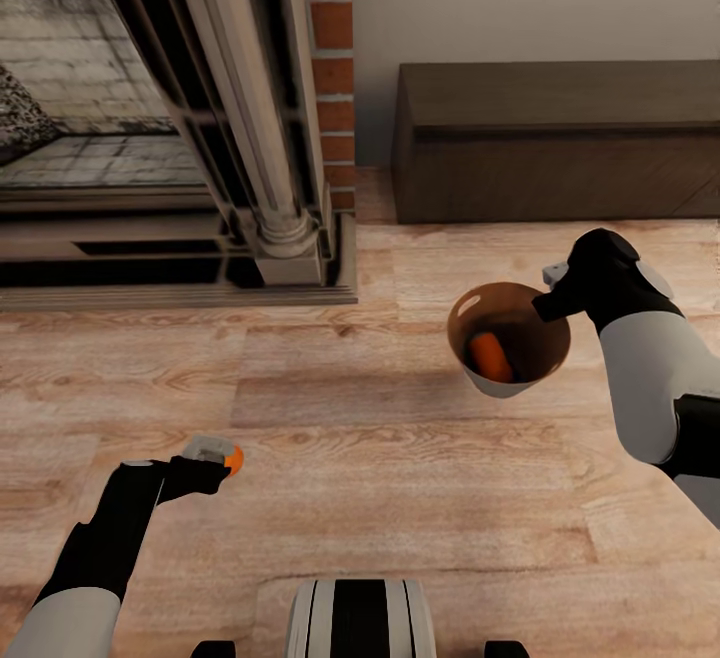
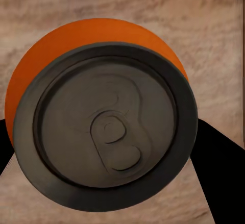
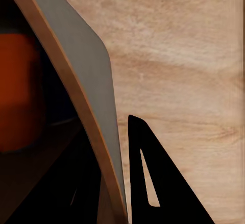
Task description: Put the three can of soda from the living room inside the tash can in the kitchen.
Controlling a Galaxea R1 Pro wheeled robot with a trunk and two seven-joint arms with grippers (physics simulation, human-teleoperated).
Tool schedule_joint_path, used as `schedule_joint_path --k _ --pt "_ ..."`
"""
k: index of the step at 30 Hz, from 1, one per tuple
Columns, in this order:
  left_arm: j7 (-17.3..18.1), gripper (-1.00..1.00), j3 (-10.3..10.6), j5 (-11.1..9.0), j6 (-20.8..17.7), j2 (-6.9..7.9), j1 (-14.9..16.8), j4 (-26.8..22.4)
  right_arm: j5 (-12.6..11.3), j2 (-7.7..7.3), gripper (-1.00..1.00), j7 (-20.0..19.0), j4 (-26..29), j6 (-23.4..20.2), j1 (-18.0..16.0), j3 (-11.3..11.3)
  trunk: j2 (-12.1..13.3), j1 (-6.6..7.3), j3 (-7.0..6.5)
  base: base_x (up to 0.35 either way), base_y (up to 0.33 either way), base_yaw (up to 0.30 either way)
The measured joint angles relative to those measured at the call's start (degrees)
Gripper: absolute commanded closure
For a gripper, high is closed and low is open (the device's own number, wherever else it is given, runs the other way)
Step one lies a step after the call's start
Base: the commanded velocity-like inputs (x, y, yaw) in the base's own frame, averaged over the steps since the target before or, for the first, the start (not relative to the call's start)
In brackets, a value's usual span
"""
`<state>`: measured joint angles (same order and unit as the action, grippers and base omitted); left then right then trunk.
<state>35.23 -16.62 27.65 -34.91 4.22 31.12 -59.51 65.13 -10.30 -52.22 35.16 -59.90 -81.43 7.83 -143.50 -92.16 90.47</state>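
fireplace [image 1: 150,118] | brick column [image 1: 330,58] | dark low cabinet [image 1: 560,138] | wood floor [image 1: 380,478]

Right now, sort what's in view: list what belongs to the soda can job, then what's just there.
Job:
- orange can gripped by the left gripper
- bin held at its rim by the right gripper
- second orange can inside the bin

Just there:
- fireplace with brick side
- dark low cabinet
- wood floor

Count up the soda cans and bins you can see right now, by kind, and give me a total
Orange soda cans: 2, one in the left gripper (can) and one inside the bin
Bins: 1, the grey trash can held by the right gripper
Total: 3
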Motion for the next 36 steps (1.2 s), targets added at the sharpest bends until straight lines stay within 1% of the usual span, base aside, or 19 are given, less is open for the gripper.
schedule_joint_path --k 10,12,14,15,17,18,19,20,21,22,24,25,26,28,30,32,33,35,36 --pt "0.5 1.0 0.1 0.0 -0.5 0.0 0.0 -0.5 -0.1 0.33 1.0 -0.1 -0.2 0.0 1.5 0.0 0.1 0.26 -2.21 0.0 0.0 0.0" --pt "0.7 1.0 0.1 0.0 -1.1 0.0 0.1 -0.6 -0.4 0.55 1.0 -0.1 -0.2 0.0 1.9 0.0 0.2 0.31 -2.66 0.0 0.0 0.0" --pt "1.6 1.0 0.2 -0.1 -3.5 0.0 0.2 -0.6 -0.5 0.93 1.0 -0.3 -0.2 0.1 2.6 0.0 0.2 0.36 -3.1 0.0 0.0 0.0" --pt "3.5 1.0 0.3 -0.3 -4.6 0.01 0.2 -0.6 0.1 1.54 1.0 -0.8 -0.2 0.6 2.7 0.0 0.2 0.38 -3.32 0.0 0.0 0.0" --pt "6.1 1.0 0.4 -0.2 -5.2 0.04 0.3 -0.7 -1.3 2.33 1.0 -1.4 -0.2 -0.1 2.8 0.3 0.2 0.44 -3.76 0.0 0.0 0.0" --pt "8.6 1.0 0.5 -0.3 -6.0 0.11 0.5 -0.7 -1.1 3.2 1.0 -1.7 -0.2 0.1 3.0 0.3 0.2 0.46 -3.98 0.0 0.0 0.0" --pt "9.9 1.0 0.5 -0.1 -6.5 0.22 0.5 -0.8 -1.7 3.65 1.0 -1.9 -0.2 -0.1 3.2 0.4 0.3 0.49 -4.21 0.0 0.0 0.0" --pt "12.3 1.0 0.6 -0.2 -8.0 0.42 0.7 -0.9 -1.3 4.49 1.0 -2.0 -0.1 0.0 3.5 0.4 0.6 0.7 -4.38 0.0 0.0 0.0" --pt "14.9 1.0 0.7 -0.3 -9.3 0.59 0.9 -1.5 -1.1 5.3 1.0 -2.1 -0.1 0.0 3.9 0.4 1.0 0.91 -4.56 0.0 0.0 0.0" --pt "16.3 1.0 0.7 -0.1 -9.7 0.67 0.9 -2.0 -1.5 5.65 1.0 -2.2 -0.1 -0.1 4.2 0.5 1.4 1.14 -4.74 0.0 0.0 0.0" --pt "21.8 1.0 0.8 -0.1 -11.9 1.01 1.1 -5.4 -1.5 6.47 1.0 -2.3 -0.2 -0.1 5.5 0.6 2.2 1.58 -5.11 0.0 0.0 0.0" --pt "24.4 1.0 0.8 0.1 -13.7 1.45 1.2 -7.5 -1.3 6.69 1.0 -2.3 -0.3 -0.1 6.3 0.6 2.6 1.8 -5.29 0.0 0.0 0.0" --pt "25.7 1.0 0.8 0.3 -14.7 1.81 1.3 -8.6 -1.2 6.78 1.0 -2.3 -0.1 -0.1 6.6 0.6 3.1 2.02 -5.46 0.0 0.0 0.0" --pt "30.2 1.0 0.8 0.4 -18.4 3.94 2.0 -12.7 -0.6 7.02 1.0 -2.3 0.0 0.1 7.7 0.6 3.9 2.46 -5.82 0.0 0.0 0.0" --pt "32.2 1.0 0.8 0.4 -20.5 5.12 2.5 -15.0 -0.6 7.15 1.0 -2.3 0.0 0.3 8.2 0.7 4.7 2.9 -6.19 0.0 0.0 0.0" --pt "35.6 1.0 0.9 0.2 -24.2 6.74 4.2 -18.5 -0.9 7.32 1.0 -2.4 -0.2 0.1 9.7 0.7 5.5 3.34 -6.54 0.0 0.0 0.0" --pt "36.6 1.0 0.9 0.3 -24.8 7.06 4.8 -19.2 -1.0 7.37 1.0 -2.4 -0.1 0.0 10.1 0.7 5.9 3.55 -6.72 0.0 0.0 0.0" --pt "39.6 1.0 0.9 0.4 -25.1 7.78 6.8 -20.4 -0.7 7.7 1.0 -2.4 -0.1 0.1 11.0 0.7 6.7 3.99 -7.08 0.0 0.0 0.0" --pt "42.5 1.0 1.1 0.3 -25.1 8.36 8.3 -20.8 -0.3 8.14 1.0 -2.4 -0.1 0.5 11.5 0.7 7.1 4.21 -7.26 0.0 0.0 0.0"
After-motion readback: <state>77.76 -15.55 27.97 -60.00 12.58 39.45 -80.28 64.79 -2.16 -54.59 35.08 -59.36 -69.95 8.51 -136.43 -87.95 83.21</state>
